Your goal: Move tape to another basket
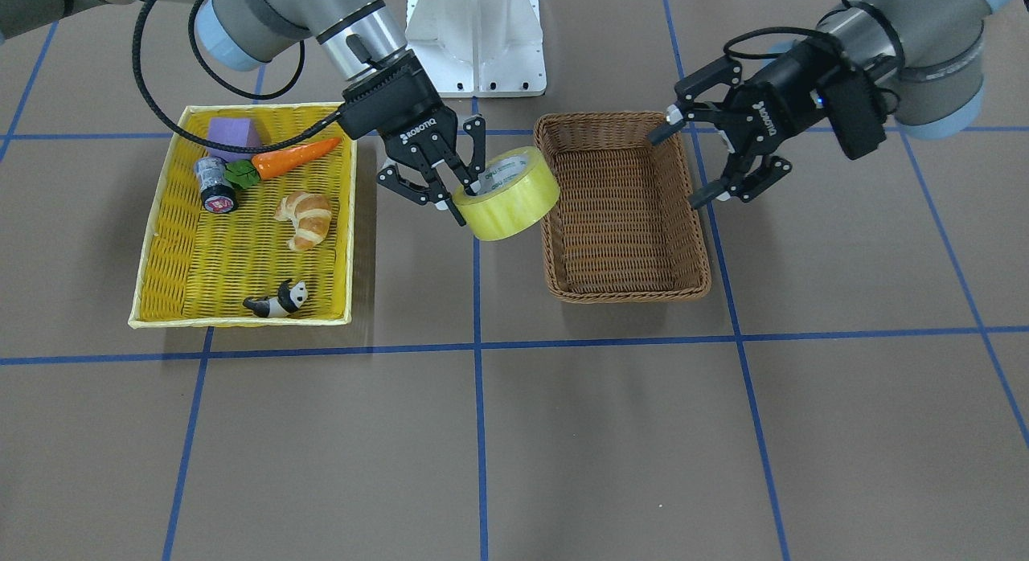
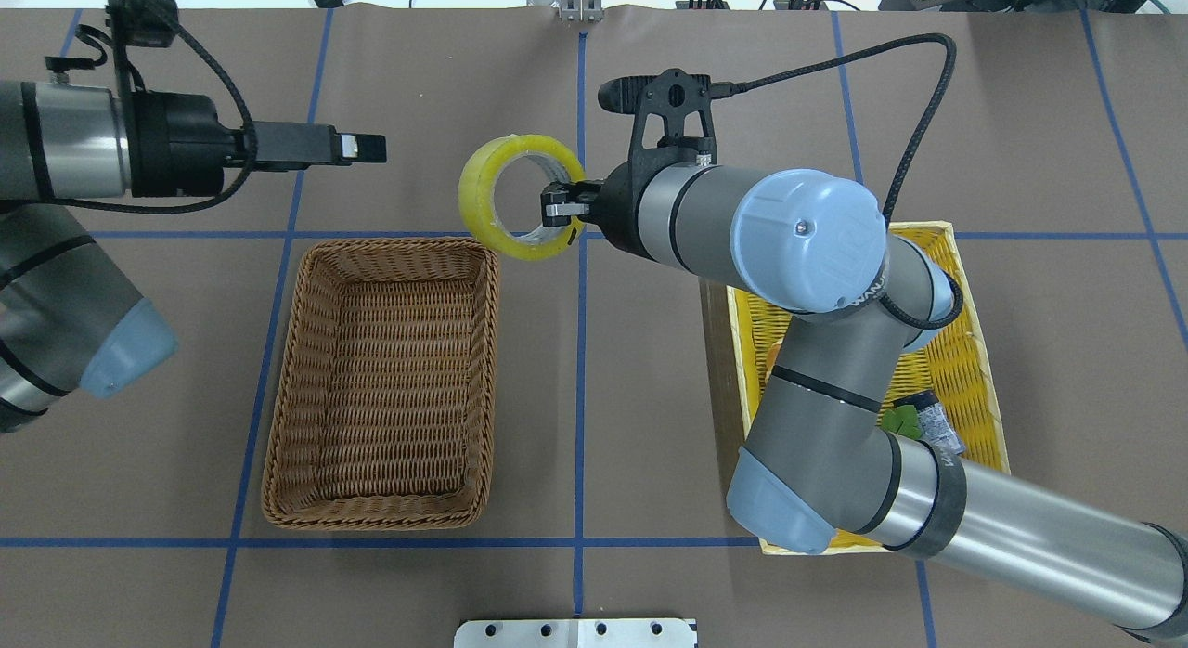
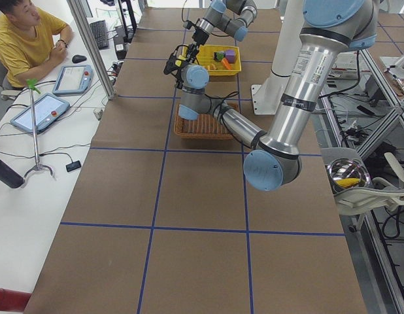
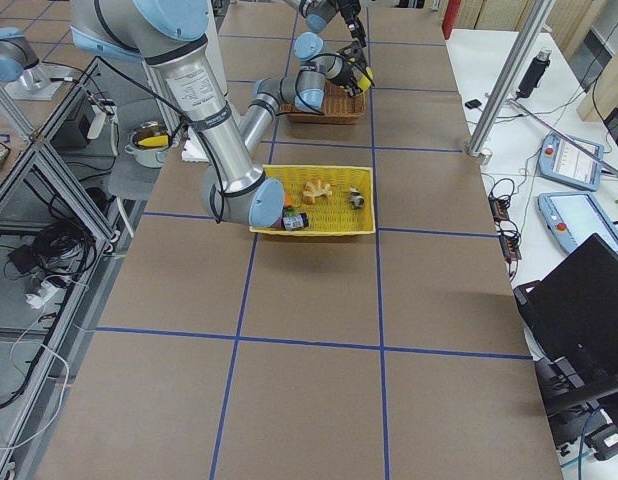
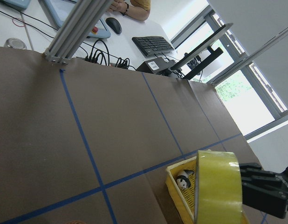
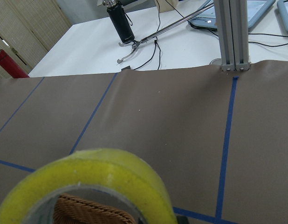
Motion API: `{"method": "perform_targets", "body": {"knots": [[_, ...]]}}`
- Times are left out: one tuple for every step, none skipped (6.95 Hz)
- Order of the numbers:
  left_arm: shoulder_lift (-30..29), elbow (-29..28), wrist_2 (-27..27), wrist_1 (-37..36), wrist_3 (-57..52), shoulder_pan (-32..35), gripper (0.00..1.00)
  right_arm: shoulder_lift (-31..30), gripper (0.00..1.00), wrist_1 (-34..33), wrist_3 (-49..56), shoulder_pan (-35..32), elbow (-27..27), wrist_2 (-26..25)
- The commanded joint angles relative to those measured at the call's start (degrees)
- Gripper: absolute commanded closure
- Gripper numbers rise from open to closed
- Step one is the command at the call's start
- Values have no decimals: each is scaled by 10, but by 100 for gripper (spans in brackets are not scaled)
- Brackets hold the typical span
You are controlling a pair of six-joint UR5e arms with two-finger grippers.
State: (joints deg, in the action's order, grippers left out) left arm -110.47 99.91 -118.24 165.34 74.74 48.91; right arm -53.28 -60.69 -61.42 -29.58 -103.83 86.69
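Observation:
The yellow tape roll [image 1: 508, 198] hangs in the air between the two baskets, at the near-robot corner of the empty brown wicker basket [image 1: 627, 291]. My right gripper [image 1: 464, 193] is shut on the tape, one finger inside the core and one outside. In the overhead view the tape [image 2: 473, 191] sits by the basket's [image 2: 278, 397] far right corner, held by the right gripper [image 2: 561, 208]. The tape also shows in the left wrist view [image 5: 218, 186] and the right wrist view [image 6: 97, 172]. My left gripper [image 1: 683, 165] is open and empty beside the brown basket's other side.
The bright yellow basket [image 1: 241, 320] holds a croissant [image 1: 305, 218], a carrot [image 1: 293, 157], a purple block [image 1: 233, 135], a small silver-black cylinder [image 1: 215, 185] and a panda figure [image 1: 277, 300]. The white robot base [image 1: 476, 34] stands behind the baskets.

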Motion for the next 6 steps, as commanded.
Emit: {"method": "perform_targets", "body": {"knots": [[-12,-5,18,-1,0,-19,2,6,100,-6,0,14,3,0],[-15,-6,19,-2,0,-22,2,13,100,-6,0,17,3,0],[-16,-6,34,-3,0,-36,2,22,100,-6,0,20,3,0],[-18,-7,59,-3,0,-55,2,26,100,-6,0,21,3,0],[-18,-6,64,-3,-1,-61,2,28,100,-6,0,21,3,0],[-18,-6,64,-3,-1,-65,2,30,100,-6,0,22,4,0]]}}
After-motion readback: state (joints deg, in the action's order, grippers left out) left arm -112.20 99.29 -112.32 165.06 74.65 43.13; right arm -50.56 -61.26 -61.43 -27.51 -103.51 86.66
